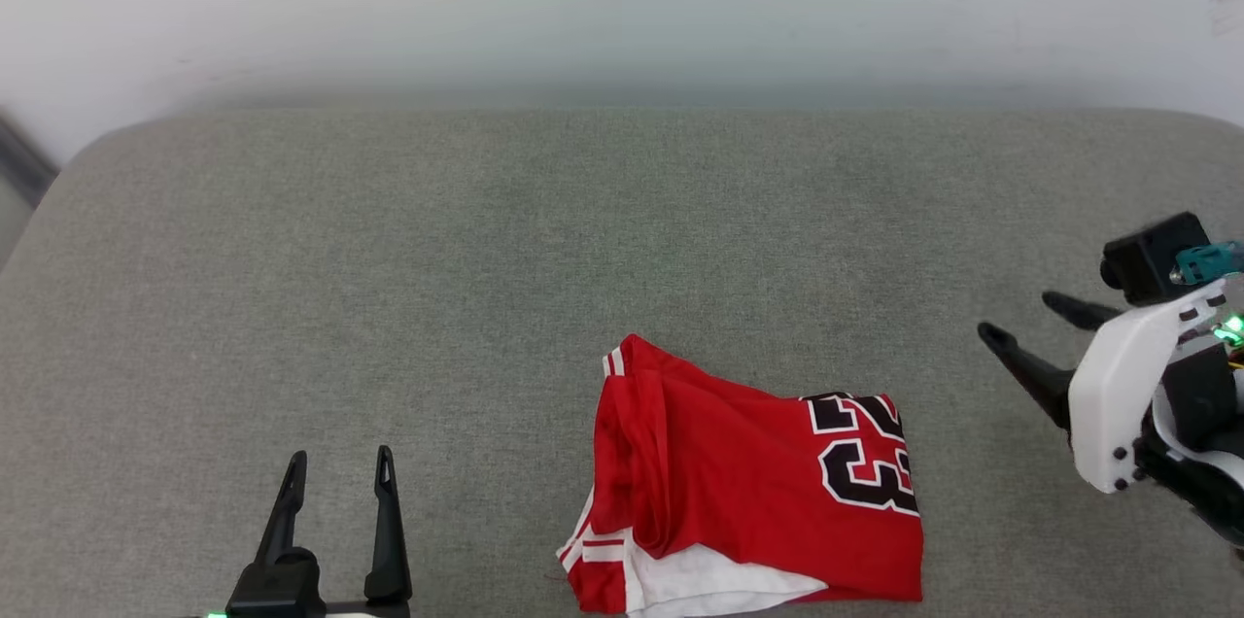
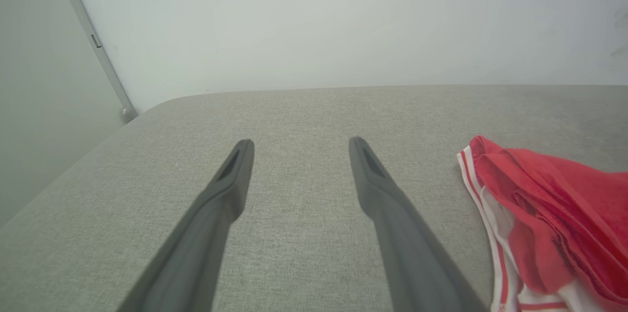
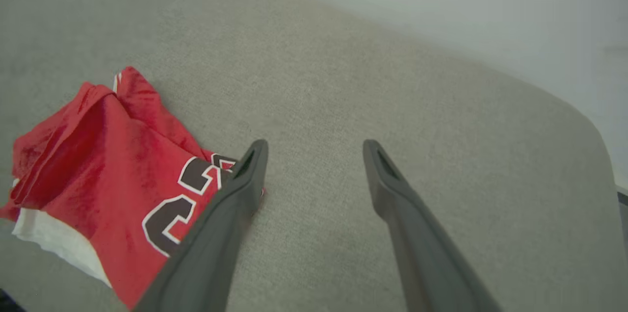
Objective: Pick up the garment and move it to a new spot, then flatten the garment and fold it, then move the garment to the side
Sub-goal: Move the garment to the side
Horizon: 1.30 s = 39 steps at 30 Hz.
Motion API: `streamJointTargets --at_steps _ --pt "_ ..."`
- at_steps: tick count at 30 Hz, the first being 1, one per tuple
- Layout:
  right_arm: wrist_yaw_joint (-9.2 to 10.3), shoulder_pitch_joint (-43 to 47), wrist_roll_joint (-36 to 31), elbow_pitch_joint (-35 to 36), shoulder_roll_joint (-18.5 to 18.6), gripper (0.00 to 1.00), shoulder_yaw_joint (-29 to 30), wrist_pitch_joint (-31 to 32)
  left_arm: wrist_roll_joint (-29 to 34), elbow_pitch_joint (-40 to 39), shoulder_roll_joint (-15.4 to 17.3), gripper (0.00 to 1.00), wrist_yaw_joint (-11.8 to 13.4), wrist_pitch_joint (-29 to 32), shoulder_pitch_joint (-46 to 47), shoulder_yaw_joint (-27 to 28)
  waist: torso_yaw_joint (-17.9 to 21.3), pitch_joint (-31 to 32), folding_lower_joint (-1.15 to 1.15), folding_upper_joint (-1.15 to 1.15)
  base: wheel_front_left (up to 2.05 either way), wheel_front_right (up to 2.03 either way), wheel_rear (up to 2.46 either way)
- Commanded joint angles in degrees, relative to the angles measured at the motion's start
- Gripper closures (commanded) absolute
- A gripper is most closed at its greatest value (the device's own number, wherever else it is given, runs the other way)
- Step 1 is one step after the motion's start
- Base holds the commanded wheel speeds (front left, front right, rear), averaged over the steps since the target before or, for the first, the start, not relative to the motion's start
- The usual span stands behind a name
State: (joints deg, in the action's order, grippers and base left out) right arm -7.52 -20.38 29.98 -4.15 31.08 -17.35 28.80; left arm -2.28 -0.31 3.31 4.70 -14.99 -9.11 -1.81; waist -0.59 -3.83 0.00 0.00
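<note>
One garment [image 1: 748, 482] lies on the grey cloth counter [image 1: 486, 258], near the front edge and a little to the right of the middle. It is red and soft, folded into a lumpy, roughly square bundle. A black "23" [image 1: 865, 453] with white edges sits on its right side, turned sideways. Red and white stripes show at its far left corner and its near left corner. A white part peeks out along the near edge.

Both grippers are apart from the garment, which lies between them. The left gripper [image 1: 340, 454] is at the lower left and its two dark fingers [image 1: 387, 521] stand wide with nothing in them. The right gripper [image 1: 1019, 315] hangs at the right, pointing left, fingers wide and holding nothing too.

From the left wrist, the left gripper [image 2: 300, 141] points at bare counter, and the garment [image 2: 554, 214] shows its left side: wrinkly red layers piled up, with a striped white band. A thin grey strip [image 2: 93, 39] runs down the wall there.

From the right wrist, the right gripper [image 3: 315, 143] is over the counter, and the garment [image 3: 98, 169] shows the number close up, partly behind one finger [image 3: 216, 233]. The counter's round corner [image 3: 584, 125] shows here too.
</note>
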Motion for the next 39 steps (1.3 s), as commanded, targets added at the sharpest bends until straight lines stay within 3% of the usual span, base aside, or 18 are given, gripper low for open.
streamJointTargets --at_steps 1,6,12,17,25,26,27,28,39 --pt "0.07 -0.6 4.6 -0.3 2.4 0.00 -1.5 4.5 0.1 0.0 0.0 0.00 -0.1 -0.3 0.8 0.1 -0.3 -0.6 0.00 0.00 0.00 0.00 0.00" --pt "0.06 1.2 18.9 -1.5 6.0 0.00 -4.1 15.2 0.2 0.0 -0.1 0.00 -0.5 -0.3 2.1 0.1 -0.9 -2.8 0.00 0.00 0.00 0.00 0.00" --pt "0.06 1.2 26.9 -4.0 3.4 0.00 -6.1 18.0 0.0 0.1 -0.2 0.00 -0.6 -0.3 4.8 -0.6 -1.9 -6.2 0.00 0.00 0.00 0.00 0.00" --pt "0.06 -1.5 28.2 -8.6 -1.3 0.00 -11.0 16.3 0.2 0.2 -0.3 0.00 -0.5 -0.3 8.0 -1.4 -3.2 -10.4 0.00 0.00 0.00 0.00 0.00" --pt "0.09 -0.9 22.6 -15.6 -3.3 0.00 -22.1 14.0 -0.3 0.8 -0.4 0.00 -0.1 -0.3 9.8 -2.3 -4.3 -12.3 0.00 0.00 0.00 0.00 0.00" --pt "0.11 -1.2 22.1 -16.3 -3.2 0.05 -23.0 13.0 -0.4 0.9 -0.4 0.00 0.0 -0.3 9.8 -2.3 -4.2 -12.4 0.00 0.00 0.00 0.00 0.00" --pt "0.13 -1.6 21.8 -17.2 -3.3 0.60 -23.5 11.9 -0.5 1.0 -0.4 0.00 0.1 -0.3 9.8 -2.2 -4.1 -12.3 0.00 0.00 0.00 0.00 0.00" --pt "0.17 -2.1 21.6 -17.8 -3.3 1.00 -23.9 10.9 -0.5 1.0 -0.4 0.00 0.3 -0.3 9.7 -2.1 -4.0 -12.2 0.00 0.00 0.00 0.00 0.00" --pt "0.09 -11.9 16.6 -13.6 2.6 1.00 -27.6 -2.9 -0.8 1.3 -0.4 0.00 0.6 -0.3 6.8 -0.9 0.2 -7.2 0.00 0.00 0.00 0.00 0.00"
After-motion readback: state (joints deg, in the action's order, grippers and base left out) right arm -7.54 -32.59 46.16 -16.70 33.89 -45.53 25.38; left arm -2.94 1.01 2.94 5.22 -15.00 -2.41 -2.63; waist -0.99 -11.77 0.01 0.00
